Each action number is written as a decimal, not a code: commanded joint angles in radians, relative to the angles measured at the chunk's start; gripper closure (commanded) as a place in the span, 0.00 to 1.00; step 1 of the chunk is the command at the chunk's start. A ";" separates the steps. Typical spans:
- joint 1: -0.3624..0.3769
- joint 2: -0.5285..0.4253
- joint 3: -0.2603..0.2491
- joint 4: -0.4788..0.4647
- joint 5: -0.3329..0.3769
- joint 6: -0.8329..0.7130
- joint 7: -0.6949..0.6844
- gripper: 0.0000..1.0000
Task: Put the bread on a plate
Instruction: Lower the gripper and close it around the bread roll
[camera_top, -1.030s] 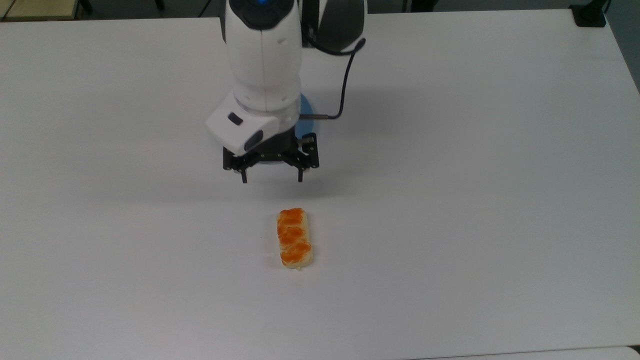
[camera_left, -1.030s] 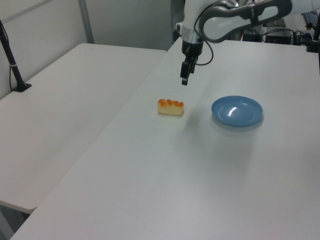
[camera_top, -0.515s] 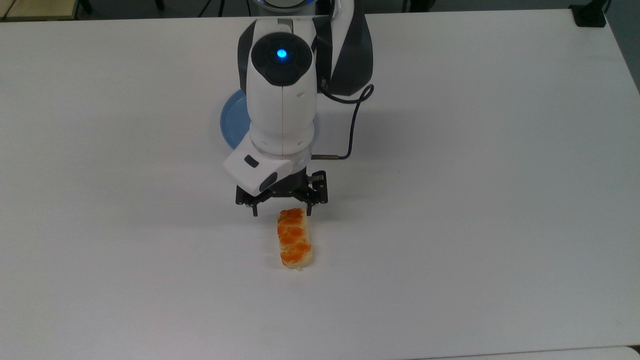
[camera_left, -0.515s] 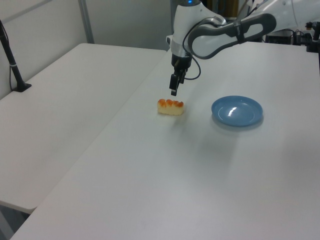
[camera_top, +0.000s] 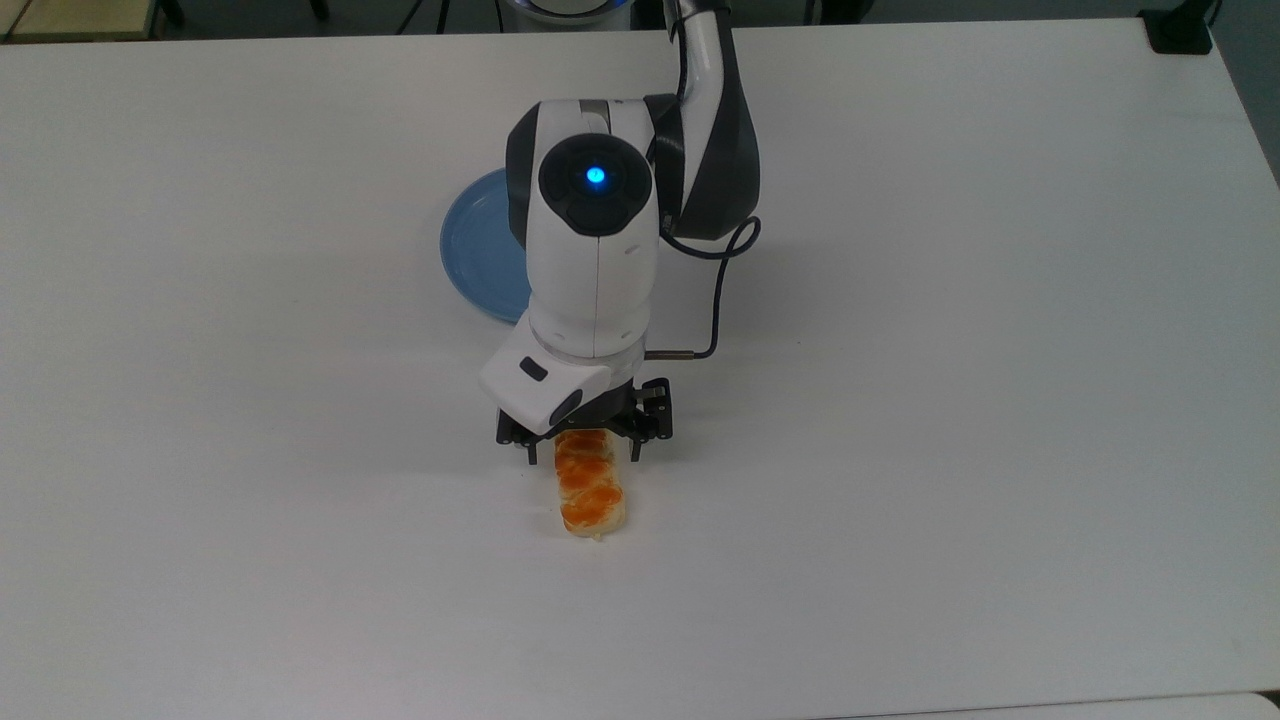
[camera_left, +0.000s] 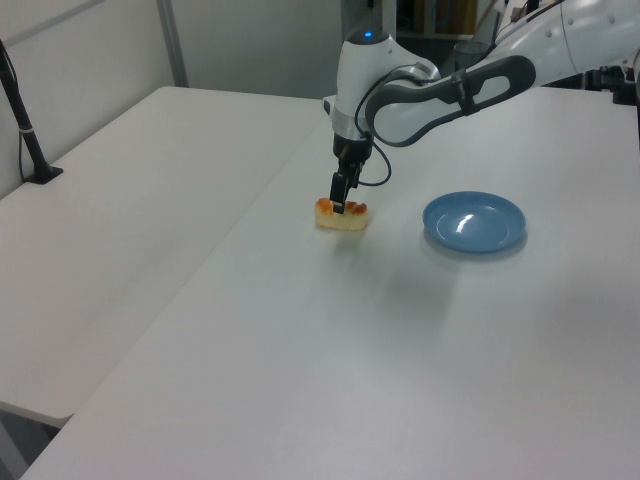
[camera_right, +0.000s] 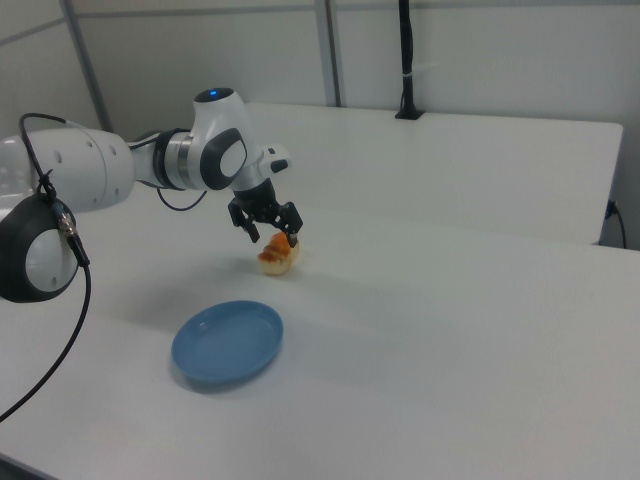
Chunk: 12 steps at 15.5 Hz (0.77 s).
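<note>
- Right now the gripper (camera_top: 583, 452) hangs over the far end of the bread (camera_top: 590, 494), its two fingers spread, one on each long side of the loaf and not yet pinching it.
- Seen in the top view, the bread lies on the white table (camera_top: 950, 420) with its long axis running from 12 o'clock to 6 o'clock; most of its length reaches toward 6 o'clock from the gripper.
- That axis crosses the line between the fingers, so a squeeze would, I judge, close on the narrow width, though near one end, not the middle.
- Left-view evidence agrees: the gripper (camera_left: 338, 206) sits low at the bread (camera_left: 341, 214), roughly level with its orange top.
- From the gripper, the plate (camera_top: 482, 258) lies toward 11 o'clock in the top view, partly behind the arm and well apart from the bread.
- Over in the right view, the plate (camera_right: 226, 343) sits toward 7 o'clock of the bread (camera_right: 277, 255), with nothing on it.
</note>
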 joint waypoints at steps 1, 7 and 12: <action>0.016 0.041 -0.021 0.024 0.007 0.031 0.020 0.00; 0.015 0.071 -0.022 0.022 0.005 0.076 0.022 0.02; 0.016 0.084 -0.019 0.022 -0.010 0.094 0.048 0.27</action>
